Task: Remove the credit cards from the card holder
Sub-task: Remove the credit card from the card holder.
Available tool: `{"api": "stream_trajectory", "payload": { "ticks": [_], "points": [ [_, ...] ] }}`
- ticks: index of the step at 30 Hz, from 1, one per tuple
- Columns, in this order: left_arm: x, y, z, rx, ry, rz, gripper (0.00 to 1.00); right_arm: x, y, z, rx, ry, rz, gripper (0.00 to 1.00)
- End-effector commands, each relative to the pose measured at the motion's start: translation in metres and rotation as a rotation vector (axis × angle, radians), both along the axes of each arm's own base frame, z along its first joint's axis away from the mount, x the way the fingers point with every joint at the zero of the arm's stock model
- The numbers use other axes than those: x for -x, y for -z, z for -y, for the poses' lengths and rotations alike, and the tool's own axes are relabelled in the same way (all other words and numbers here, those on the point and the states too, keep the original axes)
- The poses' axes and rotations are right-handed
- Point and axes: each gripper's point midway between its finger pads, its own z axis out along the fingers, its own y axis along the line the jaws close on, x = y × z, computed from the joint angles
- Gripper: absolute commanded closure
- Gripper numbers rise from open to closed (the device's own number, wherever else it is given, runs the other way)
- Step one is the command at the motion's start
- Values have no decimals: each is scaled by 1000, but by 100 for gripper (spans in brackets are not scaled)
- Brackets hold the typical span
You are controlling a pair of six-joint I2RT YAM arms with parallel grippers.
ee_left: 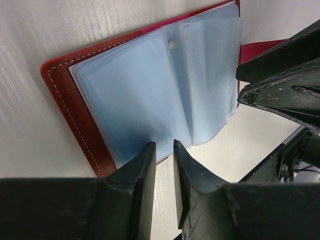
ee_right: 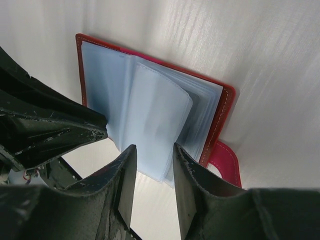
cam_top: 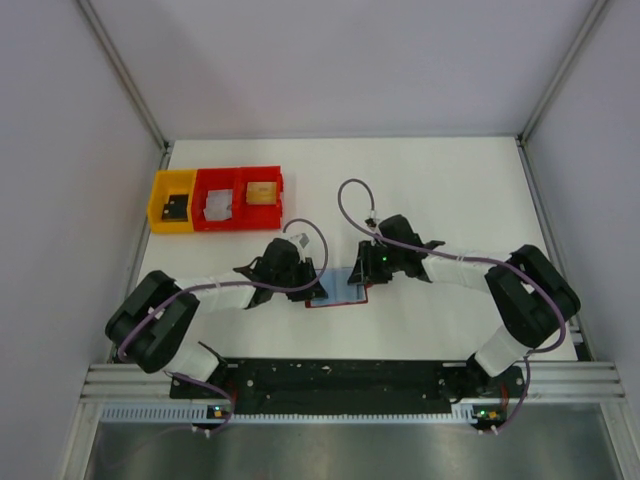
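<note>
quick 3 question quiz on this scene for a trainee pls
1. True or false: the wallet lies closed on the table.
2. How many plastic bins stand in the row at the far left?
3. The wallet's inner sleeves are: A pale blue, B green, C orange.
Key: 1 false; 2 three; 3 A.

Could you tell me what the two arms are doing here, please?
The card holder lies open on the table, blue sleeves up. The left claw sits at the edge of one side's sleeves, jaws nearly closed; whether it grips is unclear. The right claw stands open over the other side's edge. No card is coming out yet.
</note>
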Motion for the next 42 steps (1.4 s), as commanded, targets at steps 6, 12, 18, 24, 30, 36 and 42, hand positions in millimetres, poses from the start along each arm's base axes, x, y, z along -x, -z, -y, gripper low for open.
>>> {"api": "stream_trajectory", "payload": {
  "ticks": [6, 12, 18, 24, 30, 36, 42],
  "points": [
    [8, 10, 0, -14, 16, -28, 75, -9, -31, -25, -86, -40, 57, 67],
    [9, 11, 0, -12, 14, -31, 75, -17, -29, -27, -73, -19, 72, 65],
    [9, 11, -1, -16, 13, -30, 75, -19, -19, -11, 18, 24, 85, 61],
    [8, 11, -2, -21, 9, -30, 75, -19, -13, -6, 47, 26, 89, 58],
    [9, 12, -4, -34, 9, -31, 75, -20, -11, -5, 62, 20, 94, 57],
    [9, 14, -4, -41, 12, -40, 75, -18, -5, -7, 61, 9, 79, 57],
    [12, 17, -4, -43, 21, -53, 75, -15, 0, -11, 62, -6, 60, 57]
  ]
}}
